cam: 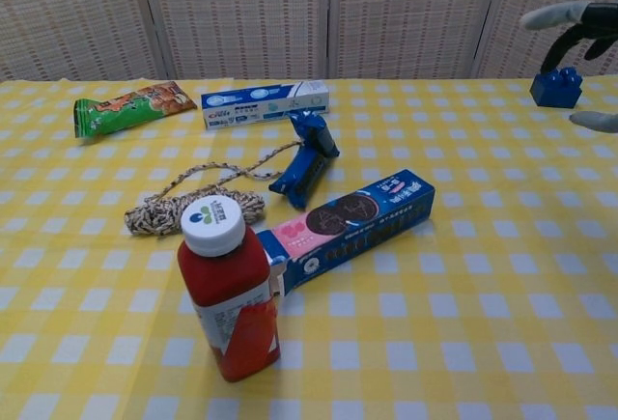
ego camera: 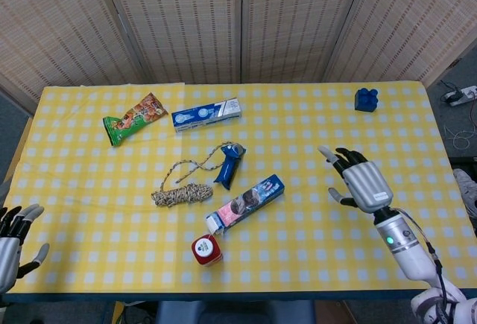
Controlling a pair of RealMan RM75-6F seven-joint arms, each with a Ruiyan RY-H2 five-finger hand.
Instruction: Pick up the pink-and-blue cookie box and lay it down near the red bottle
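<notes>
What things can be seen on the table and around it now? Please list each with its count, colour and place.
cookie box: 1, pink and blue, lying flat at table centre, pink end beside the red bottle
red bottle: 1, red with white cap, upright near front edge
rope: 1, beige, coiled left of the cookie box
wrapped snack packet: 1, blue, behind the cookie box, at the rope's end
toothpaste box: 1, blue and white, far centre-left
snack bag: 1, green and orange, far left
toy brick: 1, blue, far right
tablecloth: 1, yellow and white check
left robot hand: open, at front-left edge
right robot hand: open, above right side
</notes>
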